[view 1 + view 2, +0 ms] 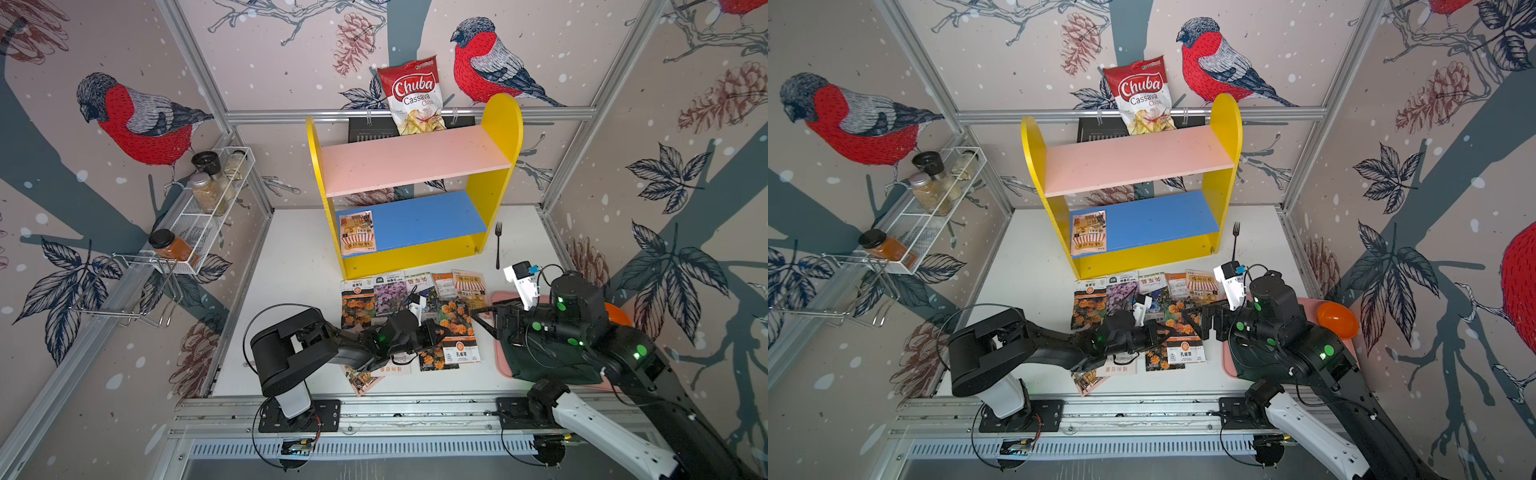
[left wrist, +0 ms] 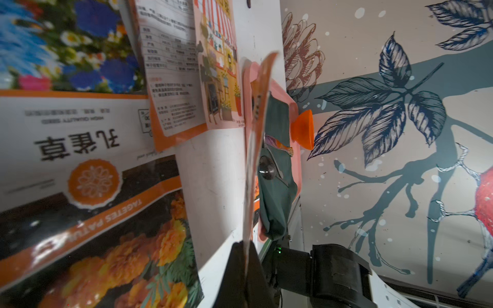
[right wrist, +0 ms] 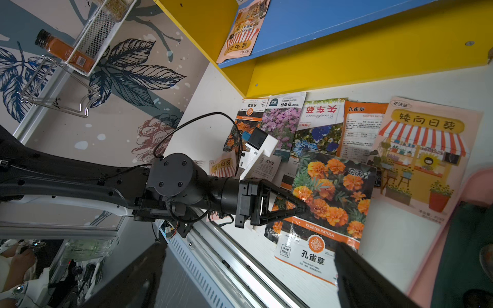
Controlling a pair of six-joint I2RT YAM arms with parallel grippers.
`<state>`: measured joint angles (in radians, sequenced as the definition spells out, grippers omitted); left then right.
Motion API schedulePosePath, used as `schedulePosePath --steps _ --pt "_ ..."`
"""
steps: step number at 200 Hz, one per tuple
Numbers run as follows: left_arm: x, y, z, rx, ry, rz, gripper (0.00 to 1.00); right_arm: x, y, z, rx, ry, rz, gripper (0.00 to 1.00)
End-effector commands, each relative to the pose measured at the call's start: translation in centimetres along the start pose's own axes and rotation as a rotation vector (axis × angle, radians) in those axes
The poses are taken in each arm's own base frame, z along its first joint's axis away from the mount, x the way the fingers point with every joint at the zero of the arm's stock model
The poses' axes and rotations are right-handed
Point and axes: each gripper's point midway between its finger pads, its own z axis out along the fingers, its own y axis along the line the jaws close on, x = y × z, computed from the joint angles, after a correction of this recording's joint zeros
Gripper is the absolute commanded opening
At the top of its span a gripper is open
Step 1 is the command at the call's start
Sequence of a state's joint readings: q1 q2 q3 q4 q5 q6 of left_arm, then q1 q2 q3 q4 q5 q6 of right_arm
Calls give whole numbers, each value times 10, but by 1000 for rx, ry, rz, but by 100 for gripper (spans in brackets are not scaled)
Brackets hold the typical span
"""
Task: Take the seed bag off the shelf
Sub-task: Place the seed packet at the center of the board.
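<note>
- One pink seed bag printed with a striped shopfront (image 1: pixel 358 230) lies flat on the blue lower board of the small two-tier shelf with yellow round-topped sides (image 1: pixel 498 137). It sits hard against the shelf's side panel on the left arm's side.
- In front of the shelf, the left hand (image 3: pixel 302 208) is clenched on the edge of a glossy marigold-print seed packet (image 3: pixel 333 192). It holds the packet level just above the white counter (image 1: pixel 291 299). The left wrist view shows the packet edge-on between the pinched jaws.
- The right hand (image 1: pixel 478 316) hangs well higher than that packet, also in front of the shelf. Its dark fingers (image 3: pixel 360 277) are spread wide and grip nothing.
- A row of flat flower seed packets (image 1: pixel 390 291) lies on the counter just in front of the shelf's yellow base.
- A black fork (image 1: pixel 498 245) lies beside the shelf on the right arm's side.
- A red-and-white cassava chips bag (image 1: pixel 413 97) stands behind the shelf's pink upper board.
</note>
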<state>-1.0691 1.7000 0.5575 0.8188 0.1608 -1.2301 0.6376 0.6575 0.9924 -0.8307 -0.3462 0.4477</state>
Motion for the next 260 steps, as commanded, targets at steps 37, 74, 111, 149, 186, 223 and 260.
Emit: schedulePosePath --steps 37,74,111,149,186,223,260 --pt "10 30 13 -164 53 -1 0 2 -3 2 5 -5 7 100" --pt "14 37 13 -209 78 -8 0 4 -4 3 6 -4 6 100" --pt "17 44 11 -256 92 -16 0 6 -5 4 2 -6 10 100" --pt "20 46 11 -287 117 -8 8 8 -6 5 -1 -4 10 100" --pt "16 46 6 -342 116 25 20 8 -6 5 -1 -7 8 100" --pt "9 40 -2 -375 104 58 44 8 -7 5 2 -8 8 100" --pt "7 40 -11 -412 109 87 70 8 -7 3 3 -15 4 100"
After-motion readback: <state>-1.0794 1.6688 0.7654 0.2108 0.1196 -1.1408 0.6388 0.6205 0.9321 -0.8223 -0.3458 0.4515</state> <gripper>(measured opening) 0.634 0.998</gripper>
